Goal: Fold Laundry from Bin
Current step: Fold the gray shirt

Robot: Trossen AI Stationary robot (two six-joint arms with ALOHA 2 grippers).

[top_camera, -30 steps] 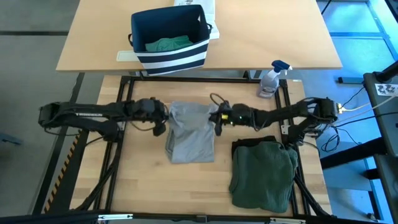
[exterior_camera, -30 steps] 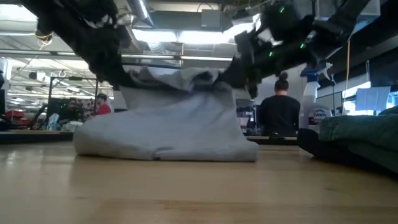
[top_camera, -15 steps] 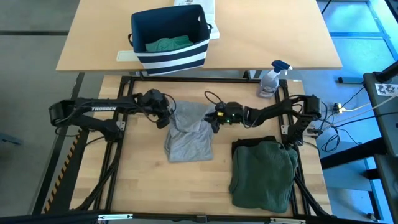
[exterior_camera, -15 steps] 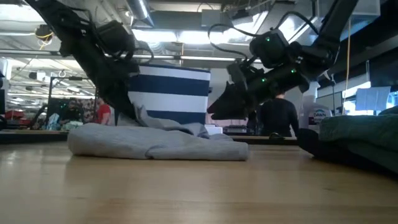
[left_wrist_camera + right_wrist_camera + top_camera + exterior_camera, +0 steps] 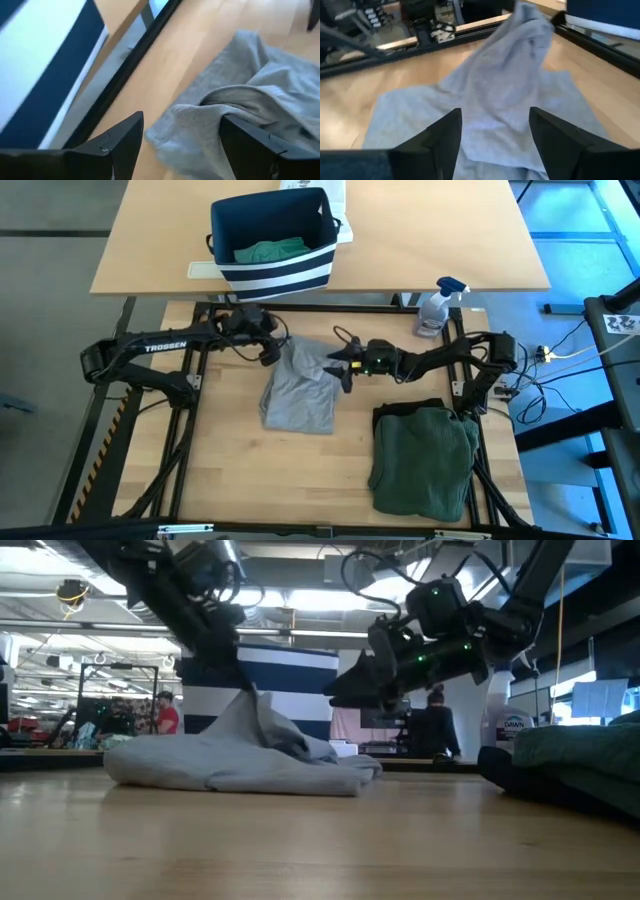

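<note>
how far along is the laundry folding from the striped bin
Done: a dark green garment lies folded on the wooden table, on the right arm's side. In hand: the light grey garment sits mid-table, its far edge bunched, with the left gripper and right gripper both open over that edge, holding nothing. Left: a teal-green piece sits in the navy, white-striped fabric bin.

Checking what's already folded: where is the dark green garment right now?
In the high view the dark green garment lies on the work table's near right part, right of the light grey garment and below the right arm.
</note>
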